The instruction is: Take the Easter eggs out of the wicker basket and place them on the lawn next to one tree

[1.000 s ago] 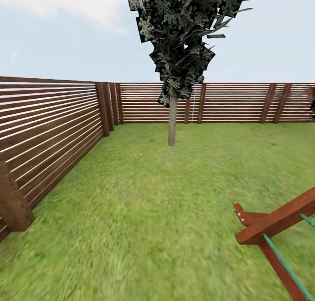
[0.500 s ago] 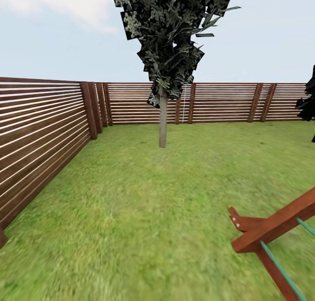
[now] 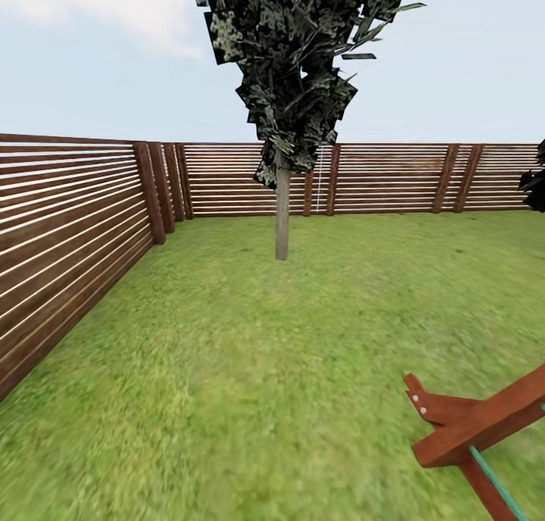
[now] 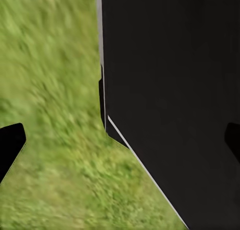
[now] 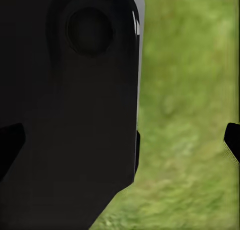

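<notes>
The lawn (image 3: 250, 354) spreads out ahead of me in the head view, short green grass with yellowish patches. A tree (image 3: 281, 210) with a straight bare grey-brown trunk and a dark leafy crown stands toward the far fence. The Easter eggs and the wicker basket are out of view. In the left wrist view my left gripper (image 4: 120, 142) is open, its dark fingertips (image 4: 10, 145) wide apart over grass, beside a black part of my body. My right gripper (image 5: 120, 140) is open too, with nothing held between its fingertips (image 5: 232, 140).
A brown slatted fence (image 3: 68, 233) runs along the left and across the back (image 3: 393, 176). A red-brown wooden frame with a green rope (image 3: 469, 430) juts in at the lower right. Dark foliage (image 3: 536, 176) pokes in at the right edge.
The whole head view has shifted: tree and fence corner slid left in the picture and the wooden frame sank lower, so the camera has moved. Nothing on the lawn has moved.
</notes>
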